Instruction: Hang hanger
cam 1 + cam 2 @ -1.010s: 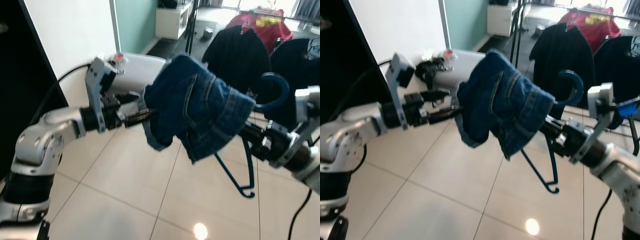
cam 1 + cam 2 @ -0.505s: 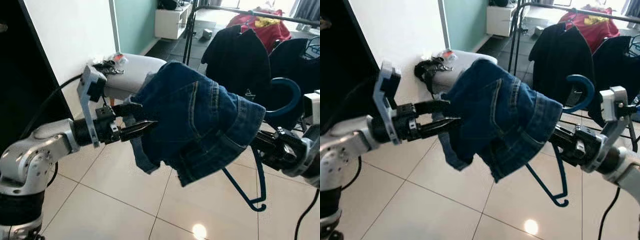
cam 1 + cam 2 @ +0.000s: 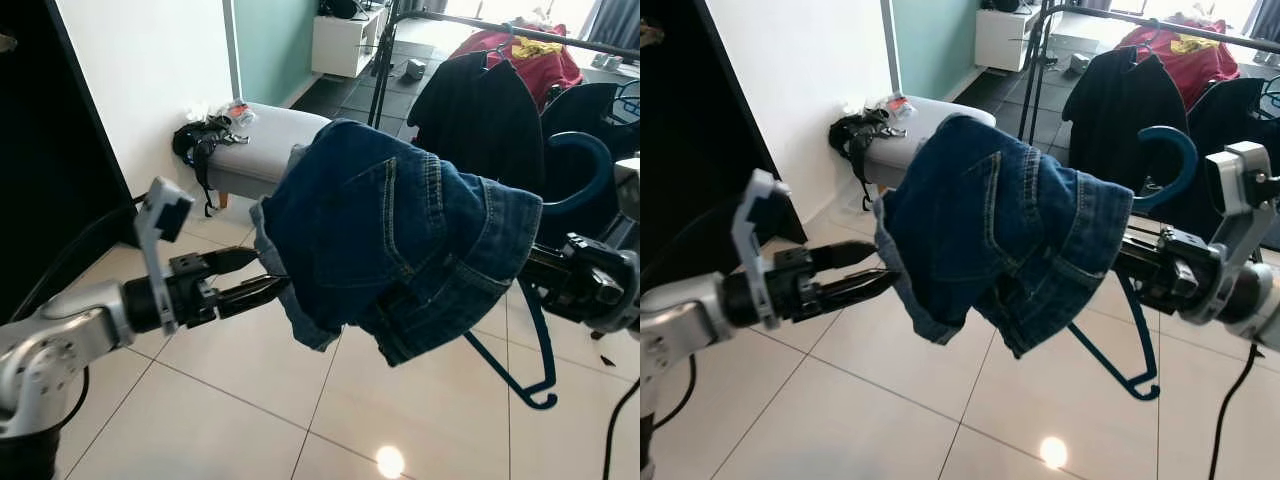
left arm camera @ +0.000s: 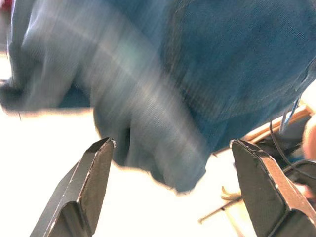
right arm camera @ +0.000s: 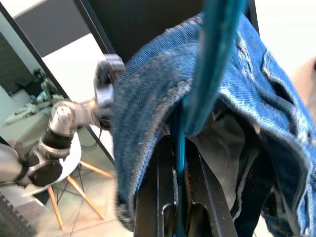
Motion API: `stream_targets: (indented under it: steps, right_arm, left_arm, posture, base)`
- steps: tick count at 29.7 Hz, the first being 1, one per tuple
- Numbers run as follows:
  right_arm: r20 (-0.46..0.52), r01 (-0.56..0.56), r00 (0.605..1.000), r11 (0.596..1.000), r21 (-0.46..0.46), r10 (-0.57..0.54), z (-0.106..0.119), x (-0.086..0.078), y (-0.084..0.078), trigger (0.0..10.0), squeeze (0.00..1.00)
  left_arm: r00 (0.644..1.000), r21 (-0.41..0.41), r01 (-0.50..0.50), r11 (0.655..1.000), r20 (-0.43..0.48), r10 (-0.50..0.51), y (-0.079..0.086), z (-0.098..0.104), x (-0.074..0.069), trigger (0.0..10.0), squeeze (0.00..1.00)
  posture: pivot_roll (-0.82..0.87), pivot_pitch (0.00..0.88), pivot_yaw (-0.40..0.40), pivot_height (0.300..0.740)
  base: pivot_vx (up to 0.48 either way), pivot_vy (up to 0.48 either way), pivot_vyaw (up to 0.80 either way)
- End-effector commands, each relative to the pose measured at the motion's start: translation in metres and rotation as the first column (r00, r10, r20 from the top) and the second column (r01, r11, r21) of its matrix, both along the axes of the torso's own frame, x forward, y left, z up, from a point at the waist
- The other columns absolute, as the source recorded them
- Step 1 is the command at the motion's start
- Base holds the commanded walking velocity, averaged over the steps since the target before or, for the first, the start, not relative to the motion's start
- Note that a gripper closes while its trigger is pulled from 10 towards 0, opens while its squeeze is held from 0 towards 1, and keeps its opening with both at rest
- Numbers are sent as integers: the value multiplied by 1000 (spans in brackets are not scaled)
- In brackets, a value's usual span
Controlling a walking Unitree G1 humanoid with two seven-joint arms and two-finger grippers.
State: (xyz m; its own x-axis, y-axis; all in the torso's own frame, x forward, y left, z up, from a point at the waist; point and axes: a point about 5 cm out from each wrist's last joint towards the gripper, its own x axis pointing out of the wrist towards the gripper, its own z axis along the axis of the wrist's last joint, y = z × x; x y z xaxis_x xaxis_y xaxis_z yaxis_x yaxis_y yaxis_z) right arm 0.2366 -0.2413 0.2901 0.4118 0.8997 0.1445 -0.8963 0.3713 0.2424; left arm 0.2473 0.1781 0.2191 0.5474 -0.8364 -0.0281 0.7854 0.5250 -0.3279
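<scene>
A teal plastic hanger (image 3: 578,178) carries folded blue denim shorts (image 3: 400,240) draped over it, held up in mid-air in front of me. My right gripper (image 5: 180,197) is shut on the hanger's stem, and the denim hides most of its fingers in the eye views. The hanger's lower bar (image 3: 1140,370) hangs below the denim. My left gripper (image 3: 265,275) stands open just left of the denim's lower edge, apart from it. In the left wrist view its fingers (image 4: 96,177) are spread wide with the denim (image 4: 197,64) beyond them.
A clothes rack (image 3: 520,25) stands behind on the right with dark garments (image 3: 480,110) and a red one (image 3: 520,50). A grey bench (image 3: 260,150) with a black bag (image 3: 195,140) sits by the white wall (image 3: 140,80). Tiled floor lies below.
My left gripper has stayed open and drawn back to the left and lower. The right gripper still holds the hanger, now slightly further right.
</scene>
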Motion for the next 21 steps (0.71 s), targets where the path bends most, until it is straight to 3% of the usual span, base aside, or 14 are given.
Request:
stream_targets:
  steps: [1, 9, 12, 21]
  right_arm:
    - [81, -44, 996, 999, 24, 42, 18, -6, -1, 10000, 0]
    - [107, -72, 992, 997, 1, 71, 27, -5, 1, 10000, 0]
    - [107, -77, 991, 997, 0, 76, 27, -5, 2, 10000, 0]
    - [108, -89, 990, 996, 10, 87, 26, -1, 8, 10000, 0]
  left_arm:
    - [999, -39, 6, 999, -53, -8, -5, -7, -6, 10000, 0]
    - [992, -82, 14, 996, -127, -25, -14, -24, -15, 10000, 0]
    - [993, -172, 28, 985, -108, -47, -23, -16, -16, 10000, 0]
    - [997, -340, 53, 939, -33, -68, -47, 1, -13, 10000, 0]
  posture:
    - [-29, 114, -34, 740]
    - [-31, 113, -32, 740]
    - [-31, 111, -33, 740]
    - [-29, 109, -36, 740]
  base:
    - [0, 0, 0]
    - [0, 0, 0]
    - [0, 0, 0]
    - [0, 0, 0]
